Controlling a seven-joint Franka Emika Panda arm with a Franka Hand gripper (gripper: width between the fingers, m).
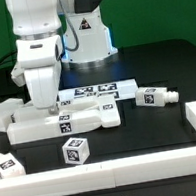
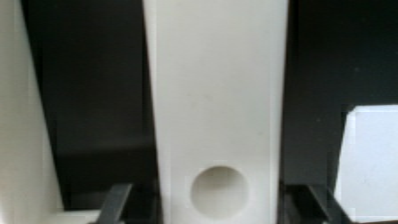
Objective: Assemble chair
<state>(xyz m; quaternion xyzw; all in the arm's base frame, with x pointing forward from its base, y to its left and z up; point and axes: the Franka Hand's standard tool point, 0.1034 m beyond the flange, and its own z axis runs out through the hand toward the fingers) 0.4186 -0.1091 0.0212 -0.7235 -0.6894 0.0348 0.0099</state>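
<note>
Straddling a holed white chair piece (image 2: 214, 90) at the exterior view's left, the claw (image 1: 48, 106) hung closed, fingers (image 2: 118, 205) against both edges, holding it.

A long white chair piece (image 2: 214, 100) with one oval hole (image 2: 219, 190) extends away from the gripper (image 2: 219, 205) over the dark table (image 2: 320, 60), the dark fingertips (image 2: 121, 203) straddling it in contact at each side, while a second white piece (image 2: 22, 120) and a third white piece (image 2: 370, 160) flank it, one on either side.
</note>
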